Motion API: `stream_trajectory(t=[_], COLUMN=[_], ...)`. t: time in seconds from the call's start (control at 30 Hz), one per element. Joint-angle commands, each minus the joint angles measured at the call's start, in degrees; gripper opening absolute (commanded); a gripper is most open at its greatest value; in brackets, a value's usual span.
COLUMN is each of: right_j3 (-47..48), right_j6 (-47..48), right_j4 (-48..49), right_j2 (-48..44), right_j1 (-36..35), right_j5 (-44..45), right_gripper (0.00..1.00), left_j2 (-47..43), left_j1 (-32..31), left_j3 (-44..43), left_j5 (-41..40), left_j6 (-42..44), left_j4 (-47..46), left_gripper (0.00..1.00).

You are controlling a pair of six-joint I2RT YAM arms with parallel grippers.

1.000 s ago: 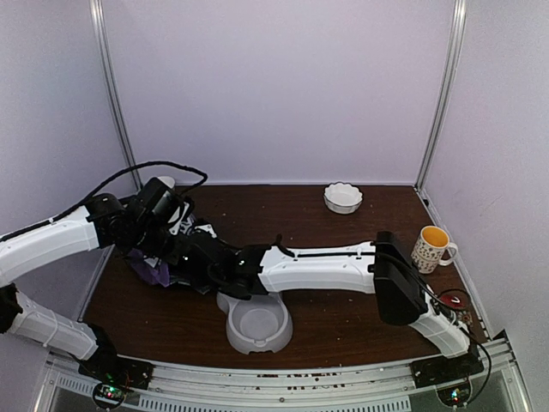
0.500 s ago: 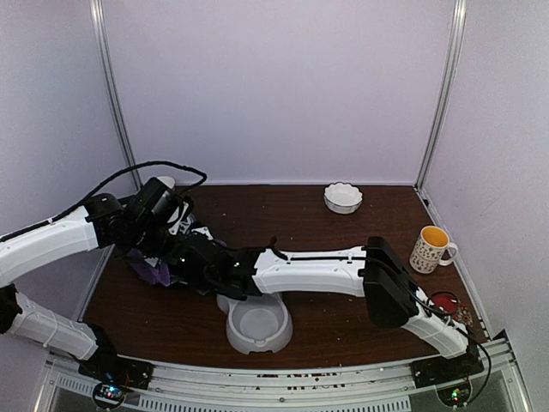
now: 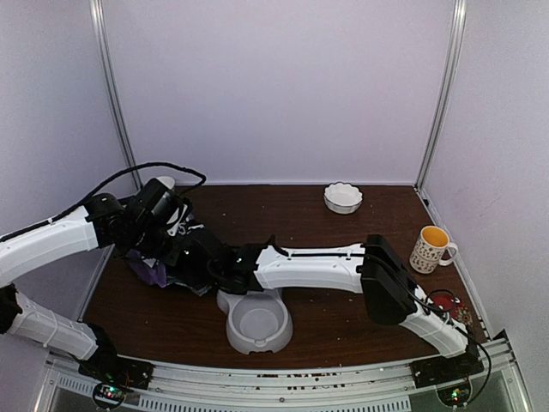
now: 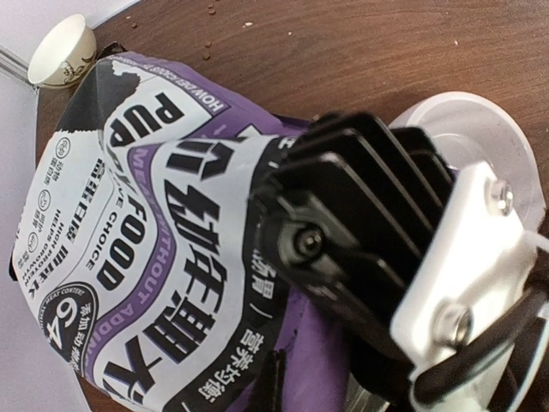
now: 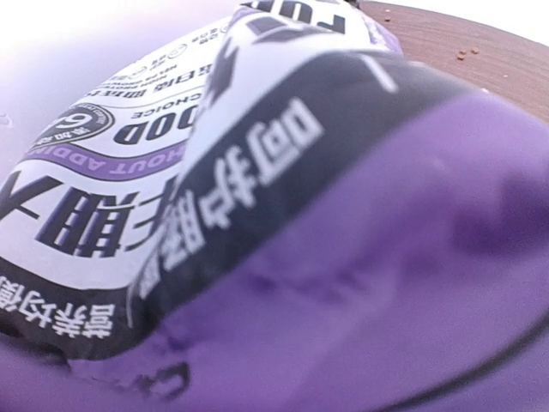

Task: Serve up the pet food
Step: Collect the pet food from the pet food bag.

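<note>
1. A brown table is enclosed by pale walls.
2. The pet food is kept, unseen, inside the purple bag at the table's left, just beside the grey bowl.
3. The left gripper is closed at the bag.
4. The right gripper is pressed up to the bag, which lies straight ahead of it; its jaws cannot be made out.

purple printed puppy-food bag lay left of centre on brown wooden table | grey plastic double bowl sat lower centre, right of bag | white scalloped dish stood upper right | patterned ceramic mug stood right edge, below dish
</note>
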State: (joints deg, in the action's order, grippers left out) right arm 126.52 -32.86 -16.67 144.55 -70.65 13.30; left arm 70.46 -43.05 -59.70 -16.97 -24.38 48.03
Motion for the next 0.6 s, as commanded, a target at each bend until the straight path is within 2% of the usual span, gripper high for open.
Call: stream_trajectory(t=[0.0,0.2,0.33,0.57], right_j3=[-1.4,-6.4,-10.1,-9.1], right_j6=[-0.2,-4.5,-6.9,-10.0], right_j4=[1.1,4.6,7.0,6.7], right_j2=[2.5,0.3,-2.0,-1.1], right_j1=[-0.5,1.3,2.7,3.7], right_j5=[-13.0,-15.7,-17.2,-20.9], right_gripper=[0.0,0.0,0.0,0.0], left_j2=[-1.0,-1.9,-2.4,-1.9], left_j1=[-0.4,-0.4,-0.4,-0.3], left_j3=[-3.1,-2.6,-2.2,-2.4], left_j5=[2.5,5.8,5.0,4.8], left_j6=[-0.2,0.0,0.0,0.2], left_j4=[-5.8,-7.3,-7.7,-7.6], left_gripper=[0.0,0.0,0.0,0.0])
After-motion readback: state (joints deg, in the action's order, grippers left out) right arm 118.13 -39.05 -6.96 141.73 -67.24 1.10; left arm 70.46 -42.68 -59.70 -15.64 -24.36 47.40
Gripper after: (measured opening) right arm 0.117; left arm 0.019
